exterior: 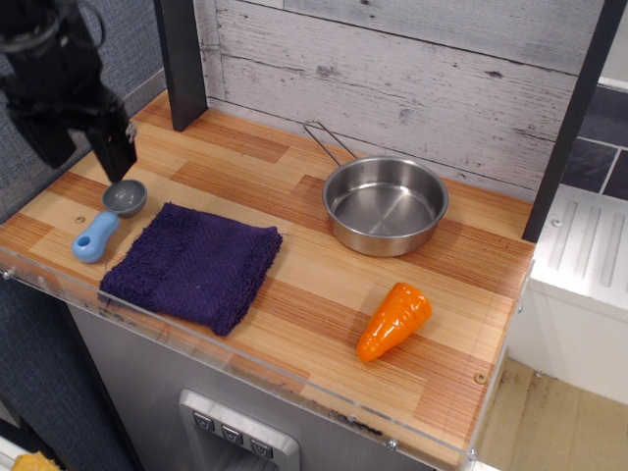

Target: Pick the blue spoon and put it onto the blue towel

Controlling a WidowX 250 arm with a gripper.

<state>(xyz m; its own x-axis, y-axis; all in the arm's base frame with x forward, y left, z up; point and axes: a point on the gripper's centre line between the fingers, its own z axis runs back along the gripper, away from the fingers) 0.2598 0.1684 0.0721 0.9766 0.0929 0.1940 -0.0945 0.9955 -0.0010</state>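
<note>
The blue spoon [106, 221] lies on the wooden counter at the left, its light-blue handle toward the front edge and its round grey bowl toward the back. The blue towel [193, 263] lies flat just right of it, dark navy-purple and fuzzy. My black gripper [83, 157] hangs above the counter at the far left, just behind and above the spoon's bowl. Its two fingers [113, 152] stand apart and hold nothing. The gripper is motion-blurred.
A steel pan [385, 204] with a wire handle stands at the back middle. An orange toy carrot [394, 320] lies at the front right. A dark post [182, 64] stands at the back left against the plank wall. A clear lip [245, 368] runs along the counter's front edge.
</note>
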